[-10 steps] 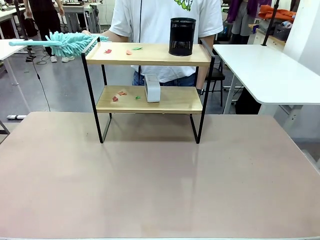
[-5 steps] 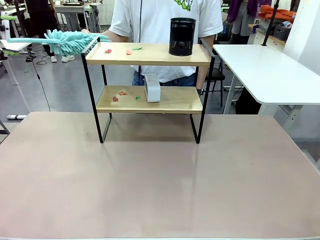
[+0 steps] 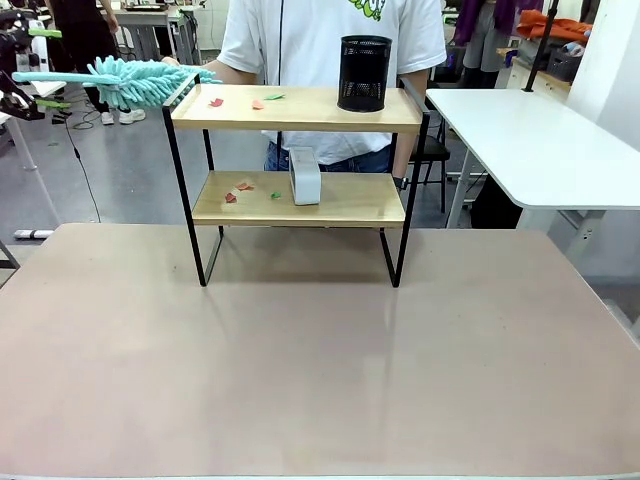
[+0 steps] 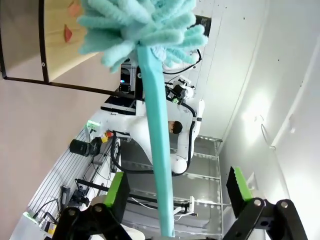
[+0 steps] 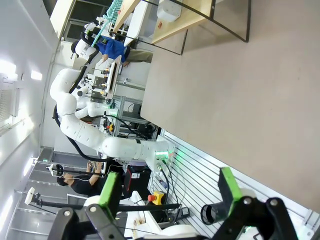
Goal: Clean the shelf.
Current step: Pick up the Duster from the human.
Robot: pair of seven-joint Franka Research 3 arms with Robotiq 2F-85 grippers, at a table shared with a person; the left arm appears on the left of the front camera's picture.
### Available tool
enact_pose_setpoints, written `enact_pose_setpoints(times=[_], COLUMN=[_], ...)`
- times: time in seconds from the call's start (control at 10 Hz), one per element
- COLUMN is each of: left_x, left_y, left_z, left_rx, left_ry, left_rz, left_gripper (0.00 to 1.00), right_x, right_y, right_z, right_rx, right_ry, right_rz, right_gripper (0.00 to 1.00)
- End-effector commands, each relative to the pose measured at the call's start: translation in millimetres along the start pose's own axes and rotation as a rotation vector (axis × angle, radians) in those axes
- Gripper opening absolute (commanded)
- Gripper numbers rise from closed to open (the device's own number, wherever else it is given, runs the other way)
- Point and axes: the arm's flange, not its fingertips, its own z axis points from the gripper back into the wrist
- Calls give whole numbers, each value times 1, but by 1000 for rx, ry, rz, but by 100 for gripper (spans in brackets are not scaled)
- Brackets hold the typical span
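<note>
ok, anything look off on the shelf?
Yes: small red, pink and green scraps litter the left part of both boards of the shelf. The black mesh cup and white box stand upright; nothing looks damaged.

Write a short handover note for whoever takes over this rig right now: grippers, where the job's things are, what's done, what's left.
Left gripper: open, with the handle of the teal duster between its fingers, not clamped.
Right gripper: open, holds nothing.
Shelf: the duster's head is at its top left corner. Paper scraps lie on the top board and on the lower one. A black mesh cup stands on top, a white box below.
Done: nothing swept yet.
Left: close on the handle, then sweep the scraps off both boards.
</note>
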Motion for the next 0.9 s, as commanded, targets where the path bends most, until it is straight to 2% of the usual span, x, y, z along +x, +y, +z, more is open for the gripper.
enact_pose_setpoints(times=[0.0, 0.2, 0.3, 0.4, 0.5, 0.6, 0.8], left_x=[-6, -6, -5, -4, -5, -5, -4], left_y=[-3, -2, -1, -1, -2, -2, 0], left_z=[-4, -5, -5, -5, -5, -5, -5], left_rx=[-12, 10, 43, 45, 53, 60, 70], left_ry=[-39, -62, -66, -62, -72, -73, -80], left_rz=[7, 2, -14, -7, -11, -15, -11], left_gripper=[100, 100, 84, 41, 27, 0, 0], right_x=[2, 2, 2, 2, 2, 2, 2], right_y=[1, 1, 1, 1, 1, 1, 1], right_z=[0, 0, 0, 0, 0, 0, 0], right_rx=[15, 15, 15, 15, 15, 15, 15], right_ry=[-9, -9, -9, -9, -9, -9, -9], right_rz=[27, 27, 27, 27, 27, 27, 27], right_gripper=[100, 100, 100, 100, 100, 100, 100])
